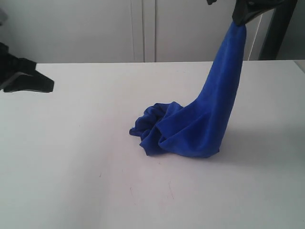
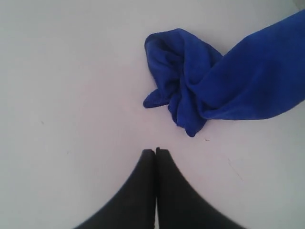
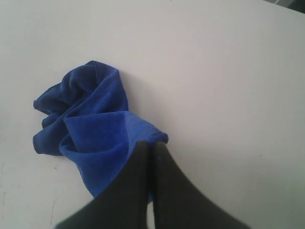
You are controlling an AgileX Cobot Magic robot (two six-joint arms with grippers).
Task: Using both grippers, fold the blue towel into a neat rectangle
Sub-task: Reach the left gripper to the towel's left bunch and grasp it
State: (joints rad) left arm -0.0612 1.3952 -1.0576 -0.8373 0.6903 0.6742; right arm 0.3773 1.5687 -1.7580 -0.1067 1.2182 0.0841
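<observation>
- R gripper (image 1: pixel 240 20) (image 3: pixel 151 144): jaws pressed tight together, pinching one end of the blue towel (image 1: pixel 200 124). It sits high at the top-right edge of the ext. view, w/ only its lower part in shot.
- Blue towel hangs from that pinch as a narrow strip and widens downward into a cone shape. The bottom rests on the table (image 1: pixel 86 171), right of centre.
- Rest of the towel: a crumpled heap of folds on the table, bunched at the left of the cone's base in ext. view.
- R wrist view: towel (image 3: pixel 90 119) rises from the heap up to the closed tips, w/ cloth touching the fingers (image 3: pixel 138 171).
- L gripper (image 1: pixel 47 87) (image 2: pixel 156 150): jaws closed flush, nothing btwn them, holding nothing.
- L gripper is at the far-left edge of ext. view, well apart from the towel.
- L wrist view: towel (image 2: pixel 181 81) lies ahead of the closed tips, not touching them. The lifted strip runs off the frame edge.
- Table: white, w/ a few faint scuff marks.
- Bkgd: pale cabinet doors (image 1: pixel 143 28) behind the table, and a dark post (image 1: pixel 281 28) at upper right, just beside the R gripper.
</observation>
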